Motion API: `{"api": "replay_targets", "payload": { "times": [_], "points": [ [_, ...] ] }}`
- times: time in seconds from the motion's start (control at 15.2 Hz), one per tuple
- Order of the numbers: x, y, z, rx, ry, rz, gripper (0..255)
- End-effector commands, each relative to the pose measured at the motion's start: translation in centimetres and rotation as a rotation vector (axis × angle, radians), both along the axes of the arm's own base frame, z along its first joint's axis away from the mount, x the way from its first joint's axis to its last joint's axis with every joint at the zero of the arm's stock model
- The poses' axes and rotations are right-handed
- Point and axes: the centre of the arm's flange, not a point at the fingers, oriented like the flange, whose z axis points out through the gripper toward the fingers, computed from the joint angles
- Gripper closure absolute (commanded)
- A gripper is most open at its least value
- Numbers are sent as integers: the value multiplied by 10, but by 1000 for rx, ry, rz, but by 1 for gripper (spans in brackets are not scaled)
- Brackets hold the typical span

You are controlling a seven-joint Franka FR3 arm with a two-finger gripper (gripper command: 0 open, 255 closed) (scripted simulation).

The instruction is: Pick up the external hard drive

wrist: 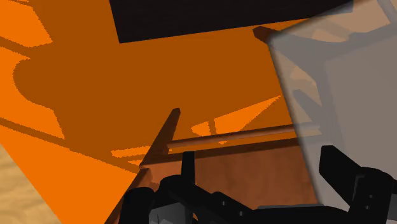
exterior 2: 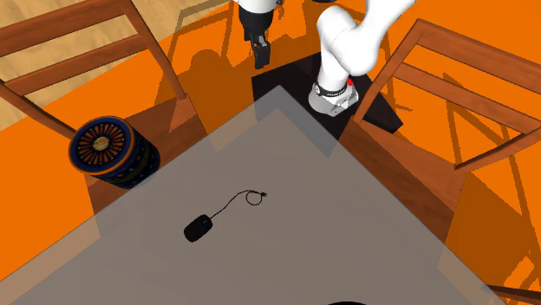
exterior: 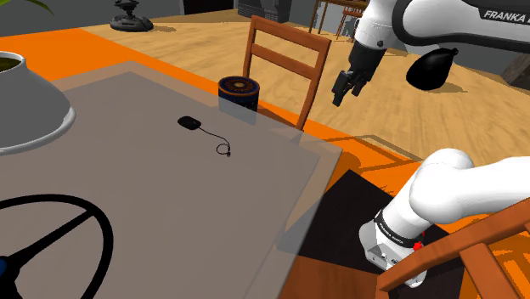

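The external hard drive [exterior: 190, 123] [exterior 2: 198, 228] is a small black rounded case lying flat on the grey see-through table [exterior: 153, 204] [exterior 2: 286, 243]. A thin black cable curls away from it. My gripper [exterior: 340, 90] [exterior 2: 260, 54] [wrist: 262, 170] hangs in the air beyond the table's corner, over the wooden chair [exterior: 285, 58] [wrist: 242, 172], well apart from the drive. Its fingers stand apart with nothing between them.
A dark blue cylinder [exterior: 239, 92] [exterior 2: 113, 154] with a patterned top stands by the table's edge near the chair. A large pale cone-shaped vessel [exterior: 25, 106] and a black ring [exterior: 59, 229] sit on the table. More wooden chairs [exterior 2: 451, 113] flank the stand on the orange rug [wrist: 83, 76].
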Motion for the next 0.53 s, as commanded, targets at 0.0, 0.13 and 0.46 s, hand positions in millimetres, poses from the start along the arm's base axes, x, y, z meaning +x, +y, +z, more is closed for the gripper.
{"api": "replay_targets", "payload": {
  "times": [0.0, 0.13, 0.46],
  "points": [
    [0, 0, 0, 0, 0, 0, 0],
    [15, 20, -6, 8, 9, 5, 0],
    [53, 71, -21, 28, 31, 16, 0]
  ]
}}
